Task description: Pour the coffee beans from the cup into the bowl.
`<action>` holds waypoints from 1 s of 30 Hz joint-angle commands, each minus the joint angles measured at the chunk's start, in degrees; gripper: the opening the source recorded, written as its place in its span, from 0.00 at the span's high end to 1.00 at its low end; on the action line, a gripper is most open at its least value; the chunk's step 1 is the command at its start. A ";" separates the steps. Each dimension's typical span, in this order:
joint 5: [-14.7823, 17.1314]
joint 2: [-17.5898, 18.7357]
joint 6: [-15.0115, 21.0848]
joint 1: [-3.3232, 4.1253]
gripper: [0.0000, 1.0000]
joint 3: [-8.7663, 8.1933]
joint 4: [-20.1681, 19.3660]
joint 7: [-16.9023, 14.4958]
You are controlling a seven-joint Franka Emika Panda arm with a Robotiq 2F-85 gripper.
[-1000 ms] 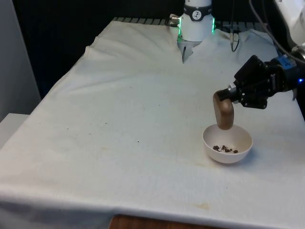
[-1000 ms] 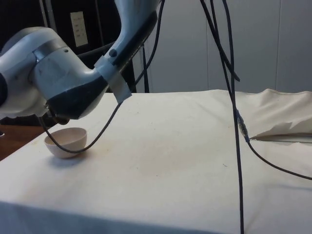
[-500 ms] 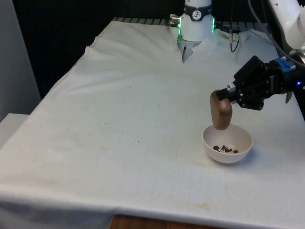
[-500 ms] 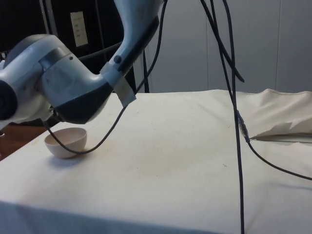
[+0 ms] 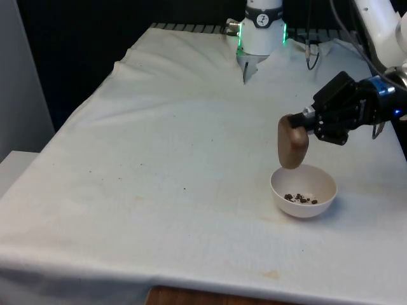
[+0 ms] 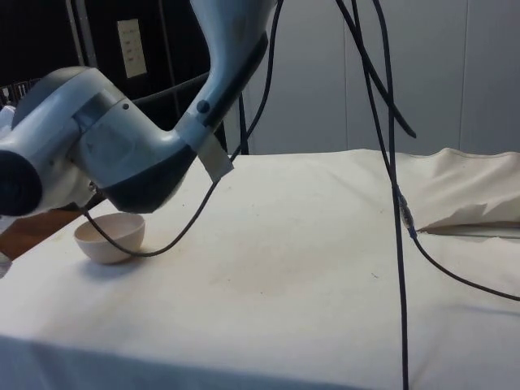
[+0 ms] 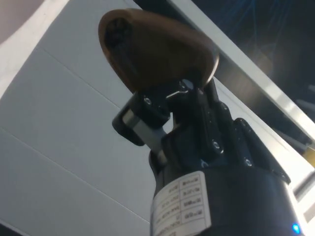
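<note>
Desk (image 5: pixel 159 165): cloth-covered, carries the bowl (image 5: pixel 303 190) near the front view's right edge. Pincer (image 5: pixel 299 121) pinches the brown cup (image 5: pixel 292 142), held mouth-down just above the bowl's rim so beans (image 5: pixel 300 199) fall inside; several lie there.

We take this for a robotics lab or test room, not a home. The table (image 5: pixel 159 165) is draped w/ a plain white cloth (image 6: pixel 309 268) and bare apart from a few props. Black curtains (image 5: pixel 82 44) close off the far end. Loose black cables (image 6: pixel 390 162) hang down over the work area, and dark cabinets (image 6: pixel 138 49) w/ a paper label (image 6: pixel 131 47) stand beside plain pale wall panels (image 6: pixel 422 73).
</note>
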 commanded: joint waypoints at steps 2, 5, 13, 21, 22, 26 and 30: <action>-0.92 -0.06 -0.57 0.17 0.99 0.00 -0.63 -0.29; -1.26 0.00 -0.92 0.00 0.99 0.23 -0.80 0.17; -1.83 -0.57 -2.92 0.06 0.99 1.38 -2.86 2.75; -3.27 0.00 -4.81 0.23 0.99 2.75 -2.64 3.44; -3.44 -0.17 -4.70 0.00 0.99 2.92 -2.98 3.55; -3.72 0.11 -5.50 0.17 0.99 3.67 -2.58 3.72; -3.90 -0.11 -5.84 -0.06 0.99 4.07 -2.98 4.47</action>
